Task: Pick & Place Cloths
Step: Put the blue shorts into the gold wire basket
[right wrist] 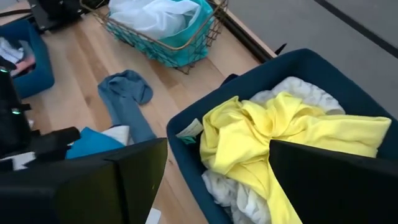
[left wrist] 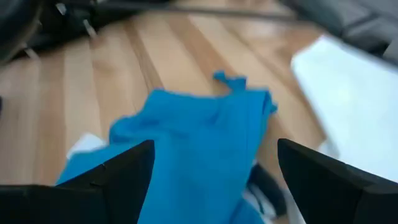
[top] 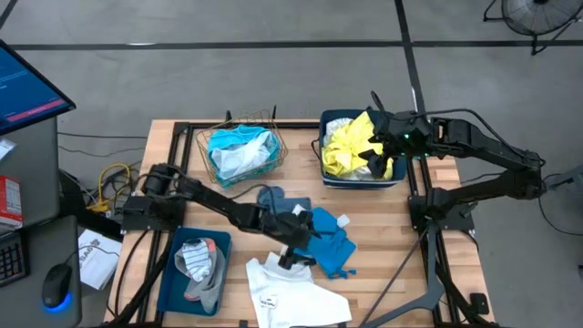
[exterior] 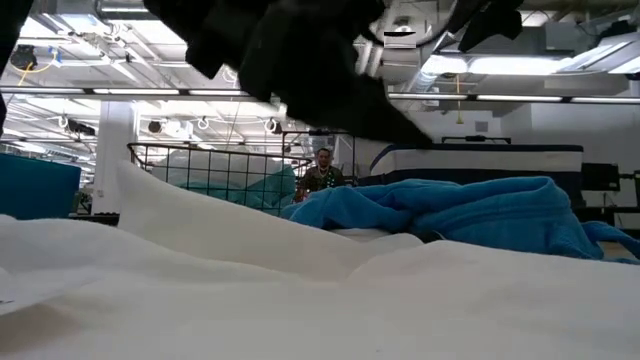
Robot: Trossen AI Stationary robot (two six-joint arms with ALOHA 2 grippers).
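My left gripper (top: 296,255) is open over a bright blue cloth (top: 330,239) that lies crumpled on the middle of the table. In the left wrist view its fingers stand on either side of the blue cloth (left wrist: 193,143), and I see no touch. My right gripper (top: 378,157) hovers open over the far right bin (top: 364,180), where a yellow cloth (right wrist: 292,134) lies on white ones. A large white cloth (top: 291,292) lies spread at the near edge. A grey-blue cloth (top: 271,196) lies flat nearer the middle.
A copper wire basket (top: 239,150) at the far edge holds teal and white cloths. A dark blue bin (top: 173,273) at the near left holds striped and grey socks (top: 202,260). Bare wood shows at the table's near right. A person (exterior: 322,170) stands beyond the table.
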